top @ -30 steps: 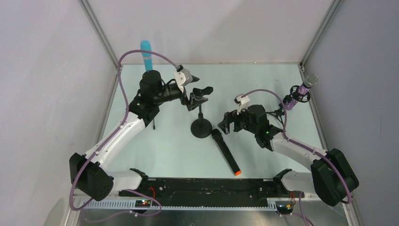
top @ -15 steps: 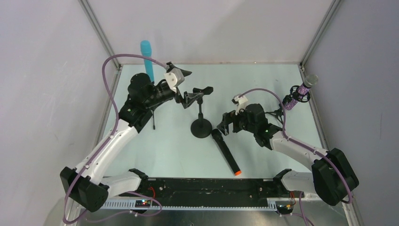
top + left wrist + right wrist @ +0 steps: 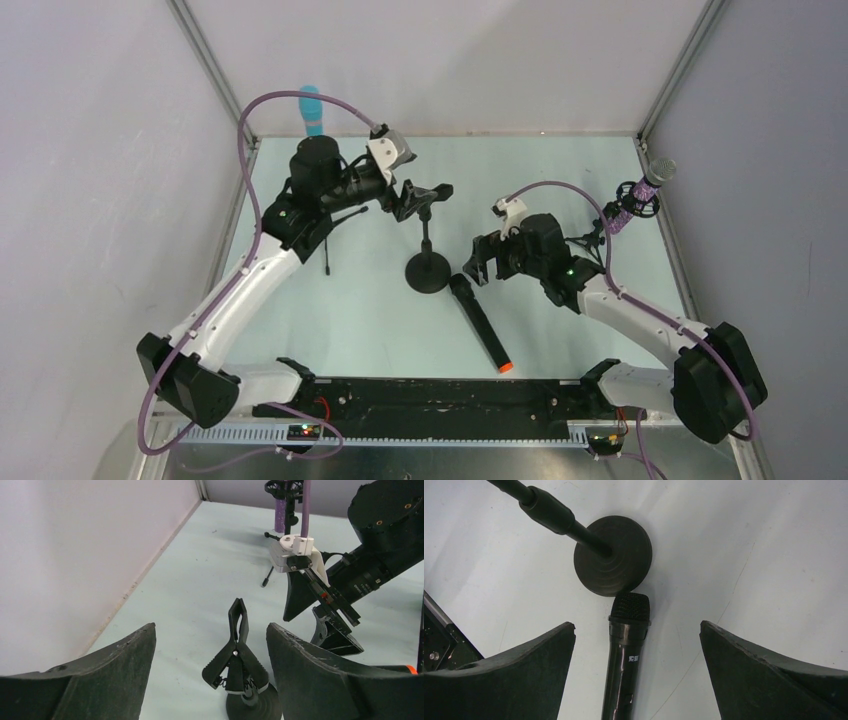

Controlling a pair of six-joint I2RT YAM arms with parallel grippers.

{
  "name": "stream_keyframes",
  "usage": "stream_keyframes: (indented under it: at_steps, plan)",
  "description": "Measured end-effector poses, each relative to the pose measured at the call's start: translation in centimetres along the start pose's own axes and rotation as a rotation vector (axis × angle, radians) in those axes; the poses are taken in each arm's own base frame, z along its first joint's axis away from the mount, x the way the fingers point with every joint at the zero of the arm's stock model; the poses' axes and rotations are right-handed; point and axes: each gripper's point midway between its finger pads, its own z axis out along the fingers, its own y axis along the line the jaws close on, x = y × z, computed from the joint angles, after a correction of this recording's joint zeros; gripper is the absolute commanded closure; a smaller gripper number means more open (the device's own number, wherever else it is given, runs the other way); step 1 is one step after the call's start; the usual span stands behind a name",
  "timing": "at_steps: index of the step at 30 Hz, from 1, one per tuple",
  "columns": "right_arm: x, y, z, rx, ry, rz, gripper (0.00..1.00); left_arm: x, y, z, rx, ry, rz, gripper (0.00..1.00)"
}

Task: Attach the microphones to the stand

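Showing the left pincer (image 3: pixel 407 197) spread wide at the spring clip (image 3: pixel 237 647) atop the round-base stand (image 3: pixel 428 272), fingers (image 3: pixel 100 680) flanking the clip and touching nothing. Showing the right pincer (image 3: pixel 481 262) equally spread just right of the stand, hanging low over the table (image 3: pixel 560 170), held above and short of the mesh head of the black microphone (image 3: pixel 626 650) without gripping it.

Finding that microphone lying flat, head right against the stand's base, body running nearward and rightward from the stand, orange end (image 3: pixel 506 368) pointing away from it.

Tracing the left arm in from the near-left corner, bending at the elbow, wrist pointing rightward toward the stand. Tracing the right arm in from the near-right corner, forearm lying low, wrist tilting down beside the stand.

Spotting the cyan microphone (image 3: pixel 312 110) standing upright, far and left of the stand, lower part hiding behind the left arm, holder impossible to make out. Spotting the purple microphone (image 3: pixel 650 180) sitting tilted in its own holder well right of the stand, by the side wall.

Losing the black microphone's orange end below the right wrist view's bottom edge. Failing to tell whether its head is actually touching the base.
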Motion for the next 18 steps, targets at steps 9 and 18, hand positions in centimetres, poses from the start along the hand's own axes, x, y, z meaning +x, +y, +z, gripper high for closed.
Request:
stream_keyframes:
  at_steps: [9,18]
  plan:
    - [1.8,1.7,-0.1,0.025,0.112,-0.073,0.01,1.4,-1.1,0.3,0.019,0.059,0.006,0.16]
    - [7.2,-0.2,1.0,0.132,0.313,-0.091,0.01,2.3,-1.4,-0.2,-0.007,0.091,0.045,0.13]
